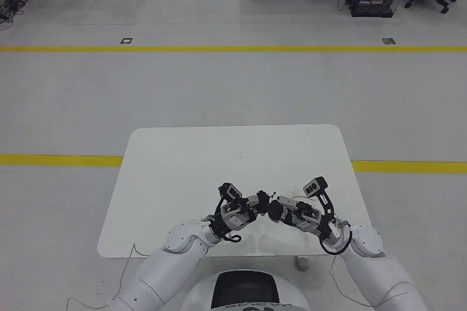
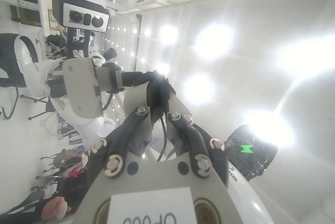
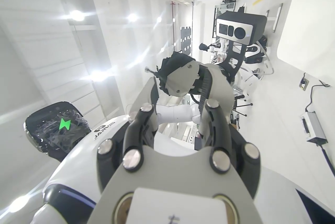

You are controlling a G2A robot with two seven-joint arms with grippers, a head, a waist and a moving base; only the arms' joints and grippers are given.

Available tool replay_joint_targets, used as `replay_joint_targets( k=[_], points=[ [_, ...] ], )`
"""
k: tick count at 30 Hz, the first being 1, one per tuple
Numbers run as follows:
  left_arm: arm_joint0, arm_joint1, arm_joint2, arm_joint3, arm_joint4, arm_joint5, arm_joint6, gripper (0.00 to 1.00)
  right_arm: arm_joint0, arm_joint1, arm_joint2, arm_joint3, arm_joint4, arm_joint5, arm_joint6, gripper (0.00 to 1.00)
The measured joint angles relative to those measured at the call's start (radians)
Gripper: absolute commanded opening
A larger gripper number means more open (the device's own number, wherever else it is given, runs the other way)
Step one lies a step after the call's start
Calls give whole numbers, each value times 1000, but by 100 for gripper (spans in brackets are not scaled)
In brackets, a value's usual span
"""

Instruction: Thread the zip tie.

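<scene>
Pinching thin black plastic zip tie (image 2: pixel 163 130) in closed left claw (image 2: pixel 157 99), running lengthwise wristward. Meeting right claw (image 1: pixel 280 208) tip-to-tip, lower centre, above white desk (image 1: pixel 179 171); opening: cannot tell.

The table (image 1: pixel 233 148) is seen from overhead, arms at 6 o'clock. Wrist cameras are set close behind the left gripper (image 1: pixel 263 204) and right gripper (image 1: pixel 280 208), tilted ceilingward, each gripper caught in the other's view.

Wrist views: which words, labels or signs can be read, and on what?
Green bolt sign: on the arm's black screen; no letters.
White label: at the base of the left claw; print upside down, cut off, unreadable.
Forearm lettering: a brand mark, left unquoted.
</scene>
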Motion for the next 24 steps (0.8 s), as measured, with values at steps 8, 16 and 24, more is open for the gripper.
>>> replay_joint_targets(
  k=[8, 16, 24],
  points=[
    [0, 0, 0, 0, 0, 0, 0, 0, 0, 0, 1, 0, -2, -2, 3, 22],
    [0, 0, 0, 0, 0, 0, 0, 0, -1, 1, 2, -1, 1, -7, 4, 13],
    [0, 0, 0, 0, 0, 0, 0, 0, -4, 0, 6, -5, 5, -9, 4, 8]
  ],
)
